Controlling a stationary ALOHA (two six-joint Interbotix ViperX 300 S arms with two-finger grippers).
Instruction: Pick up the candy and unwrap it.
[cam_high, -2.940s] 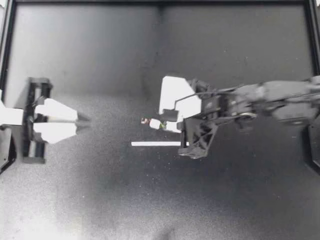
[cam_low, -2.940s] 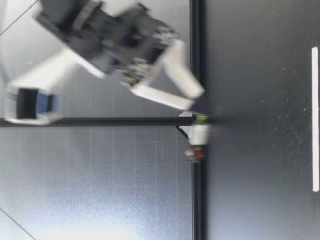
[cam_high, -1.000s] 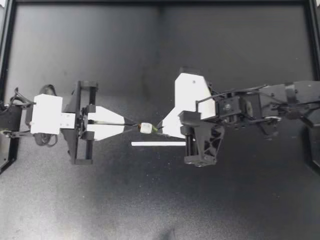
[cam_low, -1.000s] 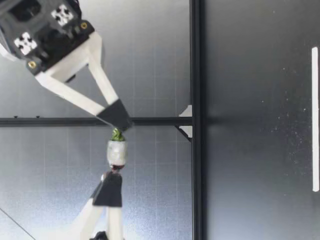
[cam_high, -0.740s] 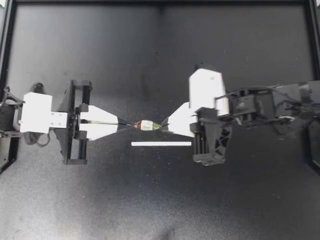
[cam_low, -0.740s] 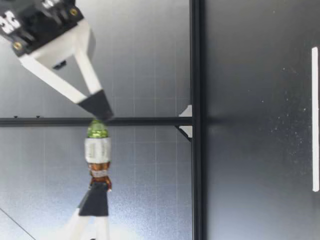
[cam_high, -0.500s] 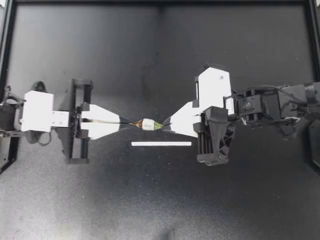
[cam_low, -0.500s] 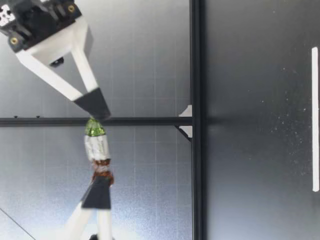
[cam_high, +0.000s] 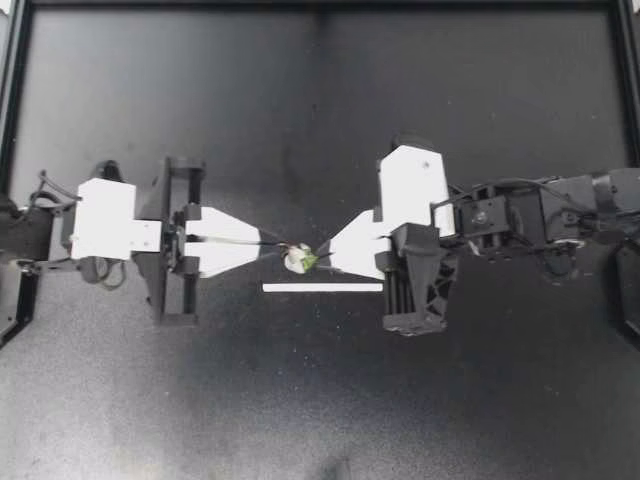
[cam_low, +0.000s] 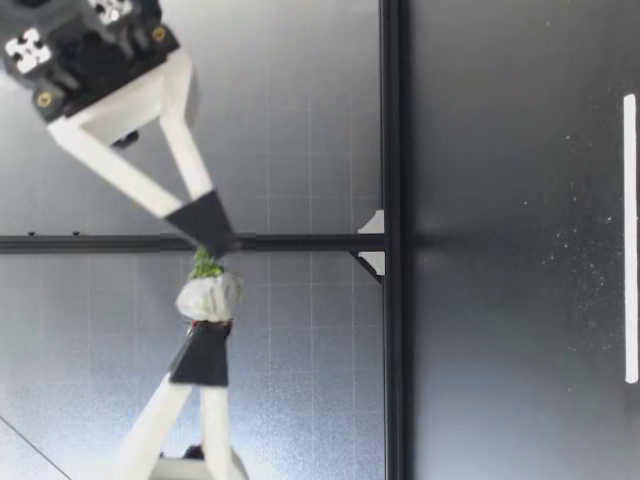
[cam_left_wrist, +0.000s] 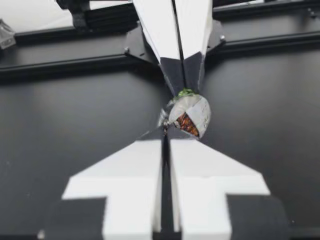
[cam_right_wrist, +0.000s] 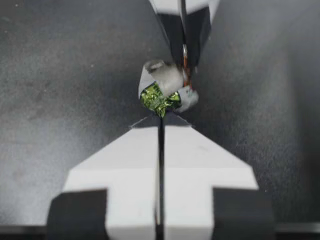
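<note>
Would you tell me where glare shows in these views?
Top view: the white fingers of my left gripper and right gripper glare brightly; the black table shows a soft grey sheen. Right wrist view: green foil on the candy glints.

One camera hangs over the table (cam_high: 480, 400) and looks straight down, far enough off to take in the whole dark top. In it the left gripper (cam_high: 272, 243) reaches in from nine o'clock and the right gripper (cam_high: 322, 253) from three. The candy (cam_high: 298, 260) sits at the middle, with a white strip (cam_high: 322, 287) just toward six.

A second camera sits at table height, looking across, close to the candy (cam_low: 208, 296). It shares that meeting point and the strip (cam_low: 629, 238) with the overhead one.

The left wrist camera looks along its gripper, very near, with the candy (cam_left_wrist: 190, 112) at twelve o'clock off the tips. The right wrist camera faces the same candy (cam_right_wrist: 162, 90) from the opposite side.
</note>
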